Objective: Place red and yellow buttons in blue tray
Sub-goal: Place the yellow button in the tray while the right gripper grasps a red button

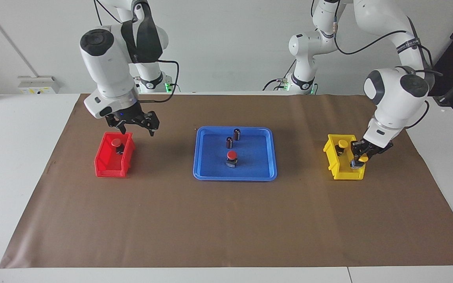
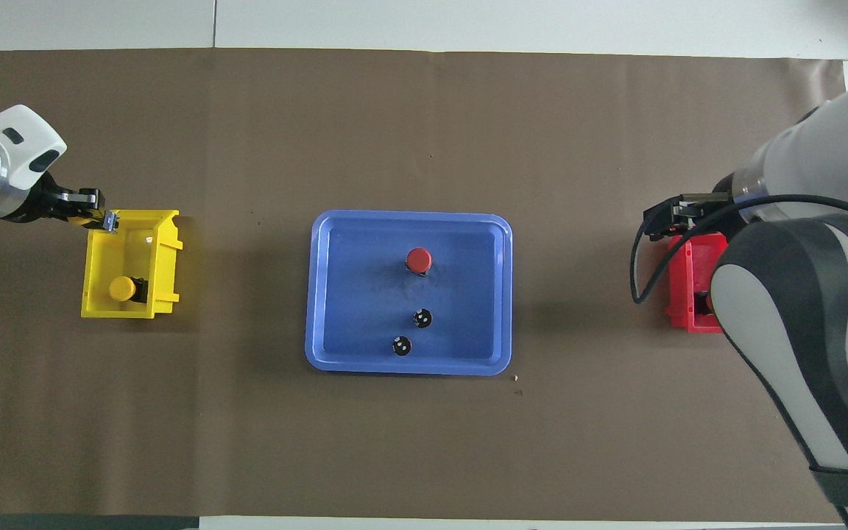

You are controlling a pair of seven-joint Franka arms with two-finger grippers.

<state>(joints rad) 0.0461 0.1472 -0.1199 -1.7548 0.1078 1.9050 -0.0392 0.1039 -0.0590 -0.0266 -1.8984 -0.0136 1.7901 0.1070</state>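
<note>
- We see the left gripper (image 1: 359, 158) above the yellow bin (image 1: 334, 157), fingers clamped on a yellow button (image 1: 363, 158).
- Second yellow button (image 2: 122, 288) sits in that bin, nearer the robots.
- We see the right gripper (image 1: 136, 127) over the red bin (image 1: 108, 165), fingers spread wide, nothing held.
- One red button (image 1: 116, 143) is in the red bin.
- Blue tray (image 2: 336, 294) at mid-table holds another red button (image 2: 418, 259) plus two dark cylinders (image 2: 422, 318).
</note>
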